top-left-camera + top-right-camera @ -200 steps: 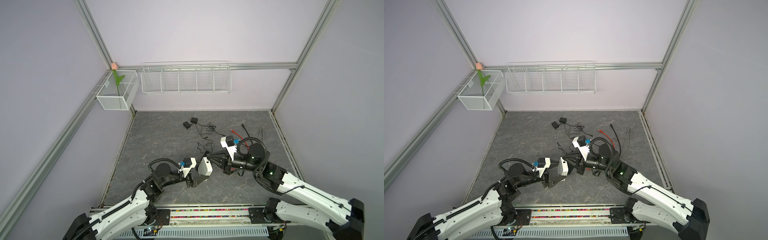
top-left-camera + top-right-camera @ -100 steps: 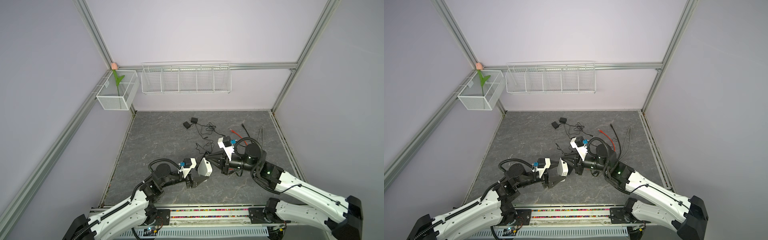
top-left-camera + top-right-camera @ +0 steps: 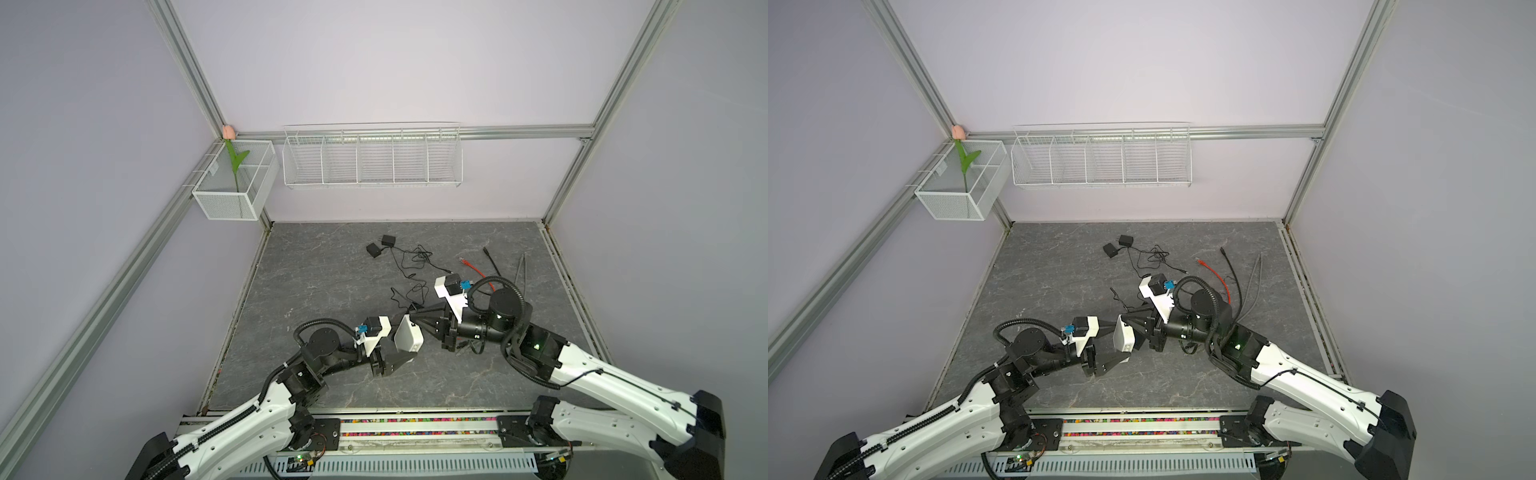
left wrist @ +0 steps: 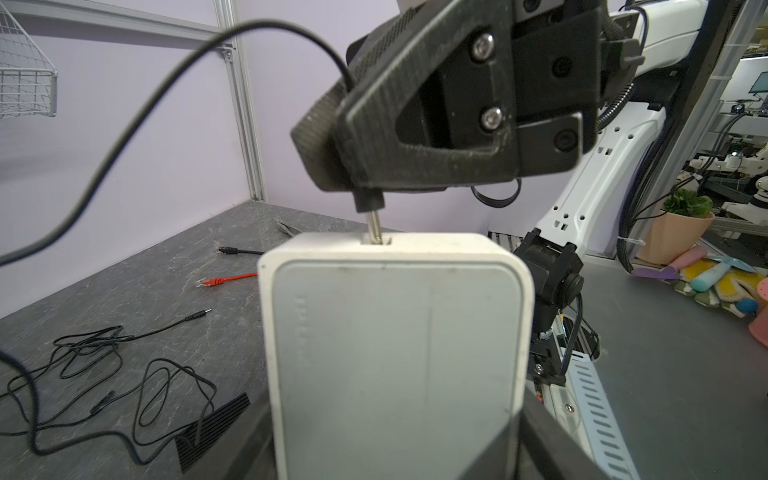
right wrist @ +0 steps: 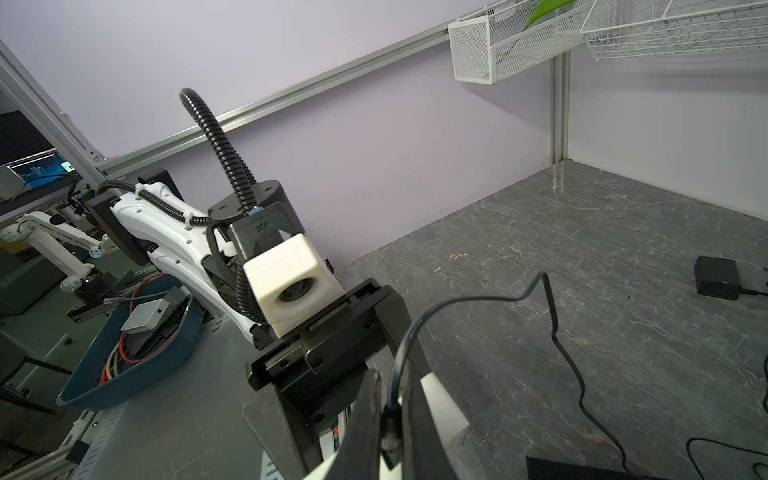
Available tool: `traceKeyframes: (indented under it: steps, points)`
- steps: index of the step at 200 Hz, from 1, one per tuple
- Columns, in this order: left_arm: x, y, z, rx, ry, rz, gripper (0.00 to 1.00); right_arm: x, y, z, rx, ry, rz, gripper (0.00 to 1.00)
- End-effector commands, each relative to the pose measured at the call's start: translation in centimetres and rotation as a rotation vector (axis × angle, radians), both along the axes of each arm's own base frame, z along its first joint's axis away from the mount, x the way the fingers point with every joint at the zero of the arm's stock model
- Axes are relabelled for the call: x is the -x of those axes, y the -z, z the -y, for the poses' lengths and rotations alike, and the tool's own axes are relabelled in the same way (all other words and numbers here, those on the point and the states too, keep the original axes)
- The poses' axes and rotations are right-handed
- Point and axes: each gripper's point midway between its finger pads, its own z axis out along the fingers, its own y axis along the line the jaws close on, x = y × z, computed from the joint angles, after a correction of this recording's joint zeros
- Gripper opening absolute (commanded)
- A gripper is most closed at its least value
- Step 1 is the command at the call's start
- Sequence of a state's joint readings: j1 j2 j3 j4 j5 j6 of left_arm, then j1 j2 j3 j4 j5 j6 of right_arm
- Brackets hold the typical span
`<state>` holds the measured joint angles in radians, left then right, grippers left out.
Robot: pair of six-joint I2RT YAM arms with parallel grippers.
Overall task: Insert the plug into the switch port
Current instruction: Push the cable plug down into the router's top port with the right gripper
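Plug [image 4: 369,204] was pinched at the tips of our right hand [image 4: 353,187], which was clenched on its black barrel, with the bare pin [image 4: 375,226] poking out just beyond the fingertips. The pin's end sat at the mouth of the port [image 4: 378,240] on the edge of the switch [image 4: 395,353]. Most of the pin showed, so we judged the insertion barely begun. Our left hand [image 3: 404,347] gripped the switch between its fingers, holding it above the table [image 4: 174,266] with the port edge turned toward the right hand.

We saw several ways this could fail. The pin looked slightly tilted against the port edge, and pushing along that line could have jammed it on the rim of the slot or bent it. We could not tell whether the tip was inside the socket itself or only in the recess around it, so a firm push might have landed on plastic. The right hand held only the short barrel, so resistance could have slid the plug back between its fingers. The switch could likewise have pivoted or slipped in the left hand under the push. The cable [image 4: 137,120] arched away behind the right hand, and its drag could have twisted the plug off line.
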<state>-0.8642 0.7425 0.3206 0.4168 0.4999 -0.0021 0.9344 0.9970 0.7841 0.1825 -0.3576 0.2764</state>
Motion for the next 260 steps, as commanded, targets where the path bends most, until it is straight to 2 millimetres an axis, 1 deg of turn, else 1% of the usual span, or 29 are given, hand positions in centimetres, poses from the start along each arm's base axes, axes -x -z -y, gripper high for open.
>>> traceKeyframes:
  steps: [1, 73, 115, 167, 220, 260]
  points:
    - [0.0, -0.7, 0.0, 0.019, -0.002, 0.041, 0.0, 0.2, 0.4, 0.0, 0.003, -0.001, 0.009, 0.06]
    - [0.0, -0.9, 0.0, 0.027, -0.003, 0.041, 0.0, -0.4, 1.9, -0.2, 0.033, 0.026, -0.004, 0.07]
    - [-0.1, -1.6, -0.3, 0.063, -0.024, 0.046, 0.0, -0.3, 2.6, -0.3, 0.037, 0.029, -0.012, 0.07]
    - [-1.1, -2.3, -0.5, 0.072, -0.075, 0.017, 0.0, -0.3, 4.3, -0.9, 0.067, 0.041, -0.029, 0.07]
    - [-1.4, -2.7, -0.6, 0.083, -0.096, 0.006, 0.0, -0.5, 6.0, -1.6, 0.109, 0.052, -0.045, 0.07]
    - [-1.3, -3.6, -1.0, 0.108, -0.106, 0.028, 0.0, -1.1, 7.2, -1.5, 0.155, 0.089, -0.065, 0.06]
